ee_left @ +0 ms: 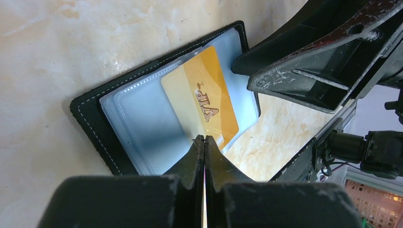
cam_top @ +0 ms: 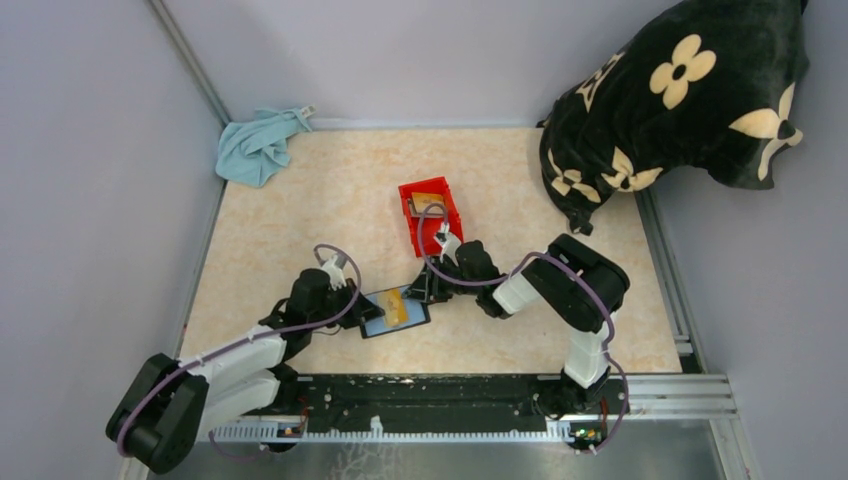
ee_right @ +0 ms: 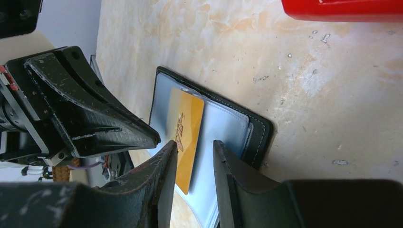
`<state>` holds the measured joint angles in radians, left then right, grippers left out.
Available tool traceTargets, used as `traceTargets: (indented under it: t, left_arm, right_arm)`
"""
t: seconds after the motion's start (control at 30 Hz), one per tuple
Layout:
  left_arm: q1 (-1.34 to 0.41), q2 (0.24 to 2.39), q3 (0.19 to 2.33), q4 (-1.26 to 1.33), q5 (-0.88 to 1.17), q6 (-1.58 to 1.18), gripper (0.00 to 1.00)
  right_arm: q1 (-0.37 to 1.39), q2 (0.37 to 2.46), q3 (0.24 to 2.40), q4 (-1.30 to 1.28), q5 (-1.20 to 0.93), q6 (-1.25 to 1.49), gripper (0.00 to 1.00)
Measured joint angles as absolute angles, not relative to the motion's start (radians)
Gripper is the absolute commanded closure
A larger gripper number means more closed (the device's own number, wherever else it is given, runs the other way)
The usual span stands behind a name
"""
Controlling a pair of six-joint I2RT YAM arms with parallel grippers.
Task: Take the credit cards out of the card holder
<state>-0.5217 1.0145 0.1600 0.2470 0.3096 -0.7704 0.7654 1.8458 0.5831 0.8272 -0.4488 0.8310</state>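
Note:
The card holder (cam_top: 377,324) lies open on the table, black outside and light blue inside; it also shows in the left wrist view (ee_left: 138,123) and the right wrist view (ee_right: 223,124). One orange VIP credit card (ee_left: 204,97) sticks halfway out of a slot (cam_top: 397,308) (ee_right: 190,133). My left gripper (ee_left: 204,138) is shut, its tips at the card's near edge on the holder (cam_top: 366,308). My right gripper (ee_right: 195,143) is open by a narrow gap, its jaws on either side of the card's free end (cam_top: 419,292). Another tan card (cam_top: 427,198) lies in the red bin.
The red bin (cam_top: 412,232) stands just beyond the right gripper; its wall shows in the right wrist view (ee_right: 342,9). A teal cloth (cam_top: 258,145) lies at the back left. A black flowered cushion (cam_top: 680,100) fills the back right corner. Walls close the table's sides.

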Motion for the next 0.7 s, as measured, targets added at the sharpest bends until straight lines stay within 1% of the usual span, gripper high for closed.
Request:
traceTargets:
  t: [0.17,0.57,0.7]
  left_arm:
    - [-0.522,0.987,0.133,0.253,0.293,-0.77,1.0]
    - [-0.522,1.086,0.11,0.385,0.29,-0.779,1.0]
    - [-0.522,1.091,0.109,0.393,0.29,-0.781,1.0]
  right_arm:
    - [0.765,1.859,0.583,0.849,-0.456,0.838,0.65]
    - [0.784,1.86,0.584,0.851,-0.446,0.827,0.63]
    - [0.802,1.86,0.593,0.841,-0.445,0.815,0.68]
